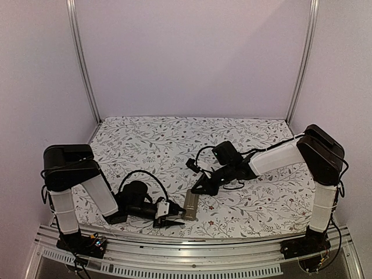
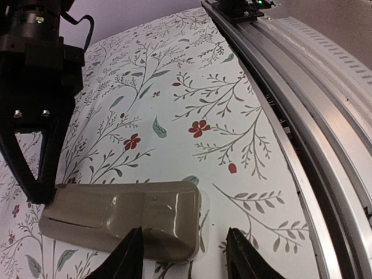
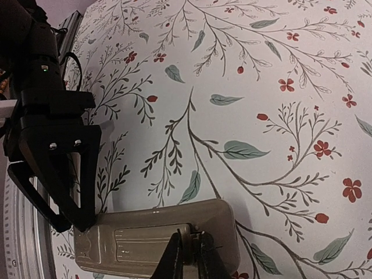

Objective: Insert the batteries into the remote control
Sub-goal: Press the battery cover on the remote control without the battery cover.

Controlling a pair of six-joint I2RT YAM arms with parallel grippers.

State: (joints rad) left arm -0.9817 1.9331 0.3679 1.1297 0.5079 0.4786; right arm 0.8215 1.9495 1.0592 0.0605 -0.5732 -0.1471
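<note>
floral cloth (image 1: pixel 145 139), white walls (image 1: pixel 192 58) | left fingers (image 2: pixel 131 260) released by remote control (image 2: pixel 116 212) | right fingers (image 3: pixel 173 261) clenched

- I see a lab-style robot booth: plain pale lilac wall panels (image 1: pixel 192 52) close the left, right and far sides.
- Bare aluminium upright posts (image 1: pixel 84 64) stand at the far corners.
- Slotted aluminium rail (image 1: pixel 192 256) along the near edge.

The remote (image 2: pixel 122 218) looks like smooth grey plastic, shiny where light hits it. The flowery cloth (image 3: pixel 261 87) under it looks dull, not shiny. The rail (image 2: pixel 325 116) is ribbed, shiny metal.
</note>
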